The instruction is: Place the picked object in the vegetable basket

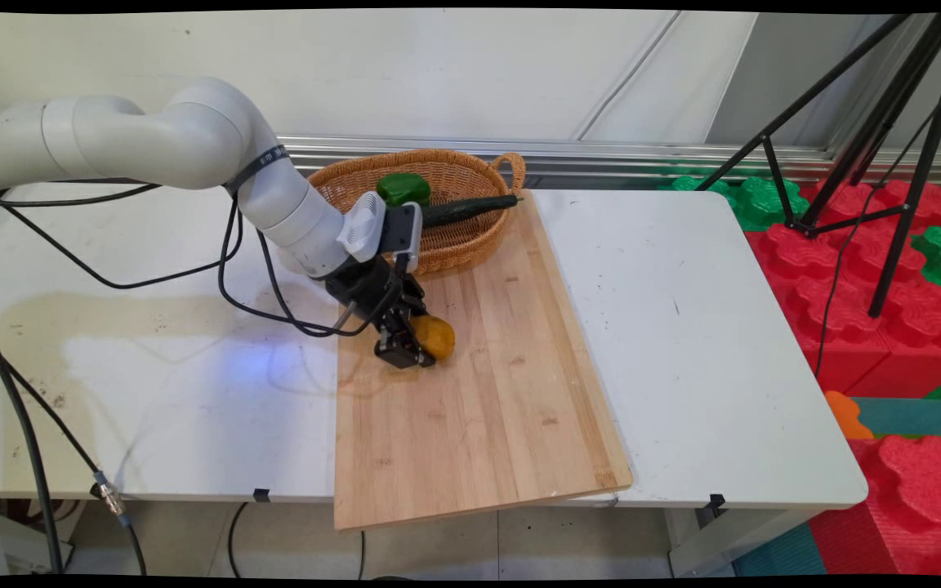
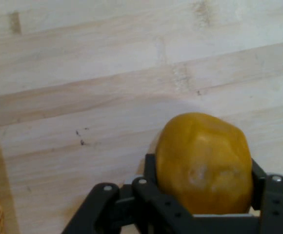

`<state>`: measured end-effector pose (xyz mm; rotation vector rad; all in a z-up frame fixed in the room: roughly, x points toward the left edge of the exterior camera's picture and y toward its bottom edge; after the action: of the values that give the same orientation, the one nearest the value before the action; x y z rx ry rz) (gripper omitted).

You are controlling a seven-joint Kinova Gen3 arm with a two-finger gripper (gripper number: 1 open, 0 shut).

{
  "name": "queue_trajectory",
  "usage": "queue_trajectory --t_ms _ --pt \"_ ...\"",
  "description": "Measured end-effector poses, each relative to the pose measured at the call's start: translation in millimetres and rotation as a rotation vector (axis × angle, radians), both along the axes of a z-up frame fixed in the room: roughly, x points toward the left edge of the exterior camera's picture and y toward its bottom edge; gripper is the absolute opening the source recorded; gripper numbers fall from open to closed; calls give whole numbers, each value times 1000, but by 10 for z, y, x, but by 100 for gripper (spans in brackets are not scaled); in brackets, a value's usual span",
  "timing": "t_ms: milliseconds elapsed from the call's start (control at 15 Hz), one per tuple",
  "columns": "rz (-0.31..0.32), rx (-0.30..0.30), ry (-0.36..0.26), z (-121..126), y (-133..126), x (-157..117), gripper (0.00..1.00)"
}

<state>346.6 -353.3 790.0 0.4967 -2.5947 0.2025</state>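
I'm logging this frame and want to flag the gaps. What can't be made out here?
- Main view: the arm hides part of the wicker basket and the green pepper; the basket's inside is partly unseen.
- Main view: the end effector covers the near side of the yellow fruit.
- Hand view: the gripper's fingers are partly cut off by the bottom edge.
- Neither view shows whether the fruit touches the cutting board.

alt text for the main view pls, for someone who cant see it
A white robot arm's black gripper is shut on a yellow potato low over a wooden cutting board on a white table. On the far end of the board, a wicker basket holds a green pepper and a dark cucumber.
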Motion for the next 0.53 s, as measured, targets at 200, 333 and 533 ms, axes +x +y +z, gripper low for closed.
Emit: queue_trajectory --t_ms 200,333,533 --pt "-8 -4 -2 9 10 -15 0" --pt "-9 -6 1 33 23 -23 0" --pt "-3 -13 14 112 61 -14 0"
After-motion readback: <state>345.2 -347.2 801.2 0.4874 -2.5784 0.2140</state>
